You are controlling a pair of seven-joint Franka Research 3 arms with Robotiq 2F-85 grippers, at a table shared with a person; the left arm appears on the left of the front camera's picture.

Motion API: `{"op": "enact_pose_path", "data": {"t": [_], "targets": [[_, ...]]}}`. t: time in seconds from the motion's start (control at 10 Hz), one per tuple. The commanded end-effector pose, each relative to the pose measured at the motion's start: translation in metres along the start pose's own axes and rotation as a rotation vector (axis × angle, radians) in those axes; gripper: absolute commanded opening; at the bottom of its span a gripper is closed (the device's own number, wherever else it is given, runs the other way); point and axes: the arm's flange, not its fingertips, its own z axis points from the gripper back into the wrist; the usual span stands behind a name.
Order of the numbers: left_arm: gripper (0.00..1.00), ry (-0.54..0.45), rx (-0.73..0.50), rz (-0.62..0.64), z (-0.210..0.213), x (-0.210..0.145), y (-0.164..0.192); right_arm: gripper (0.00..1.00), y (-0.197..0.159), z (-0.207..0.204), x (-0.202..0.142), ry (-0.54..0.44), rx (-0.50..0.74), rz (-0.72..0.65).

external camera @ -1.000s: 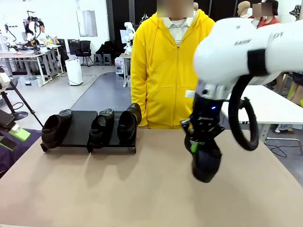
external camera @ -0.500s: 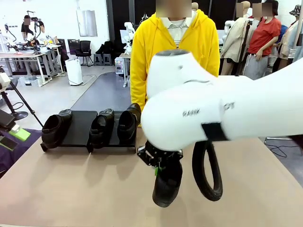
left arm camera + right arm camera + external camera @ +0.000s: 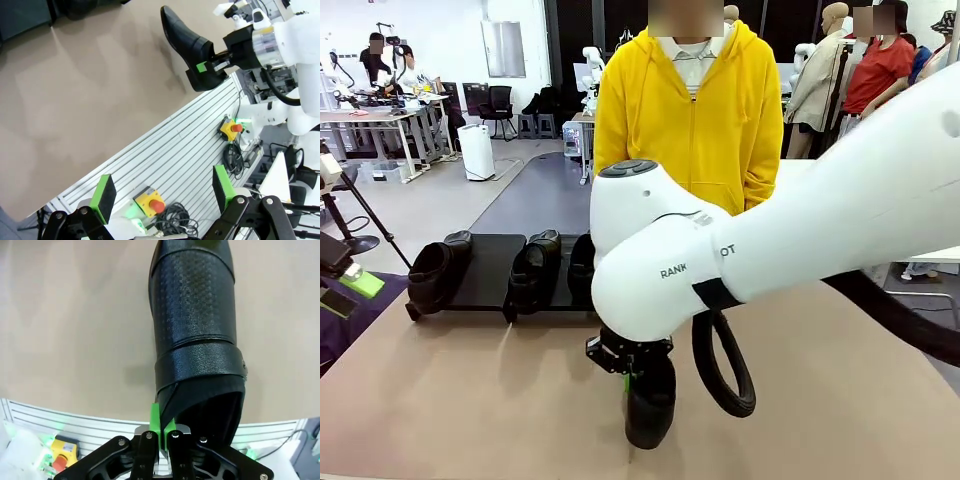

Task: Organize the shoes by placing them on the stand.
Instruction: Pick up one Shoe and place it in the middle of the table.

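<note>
My right gripper (image 3: pixel 638 378) hangs over the middle of the table near its front edge, shut on the heel rim of a pointed black shoe (image 3: pixel 650 408). The right wrist view shows the green pads (image 3: pixel 161 421) pinching that rim, with the shoe (image 3: pixel 195 330) stretching away from them above the table. The low black stand (image 3: pixel 488 268) sits at the far left with three black shoes on it: one at its left end (image 3: pixel 432 272), one in the middle (image 3: pixel 532 268) and one (image 3: pixel 582 268) half hidden behind my right arm. My left gripper (image 3: pixel 164 191) is open and holds nothing, off the table's front left edge.
A person in a yellow hoodie (image 3: pixel 690 110) stands at the far side. My bulky right arm (image 3: pixel 740 240) spans the middle and right of the table. Below the table's ribbed front rail (image 3: pixel 165 150) are yellow stop buttons (image 3: pixel 150 204) and cables.
My right arm has swung from the table's right side to its middle, towards the front edge, carrying the shoe. The stand's shoes and the left gripper have not moved.
</note>
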Motion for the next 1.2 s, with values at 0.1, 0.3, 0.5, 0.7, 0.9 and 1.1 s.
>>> {"op": "enact_pose_path", "data": {"t": [0.1, 0.3, 0.5, 0.7, 0.9, 1.1], "targets": [[1.00, -0.005, -0.018, -0.001, 0.000, 0.000, -0.001, 0.00, 0.014, -0.001, 0.010, 0.003, 0.009, 0.019], [1.00, -0.005, -0.018, -0.001, 0.000, 0.000, -0.001, 0.00, 0.014, -0.004, 0.011, 0.016, 0.019, 0.023], [1.00, -0.005, -0.018, -0.001, 0.000, 0.000, -0.001, 0.32, 0.014, -0.004, 0.011, 0.016, 0.026, 0.029], [1.00, -0.005, -0.018, -0.001, 0.000, 0.000, -0.001, 1.00, 0.012, -0.001, 0.010, 0.014, 0.036, 0.031], [1.00, -0.005, -0.018, -0.001, 0.000, 0.000, -0.001, 1.00, -0.003, 0.012, 0.010, 0.014, 0.101, 0.038], [1.00, -0.005, -0.018, -0.001, 0.000, 0.000, -0.001, 1.00, -0.044, 0.053, -0.002, -0.016, 0.154, 0.028]]}}
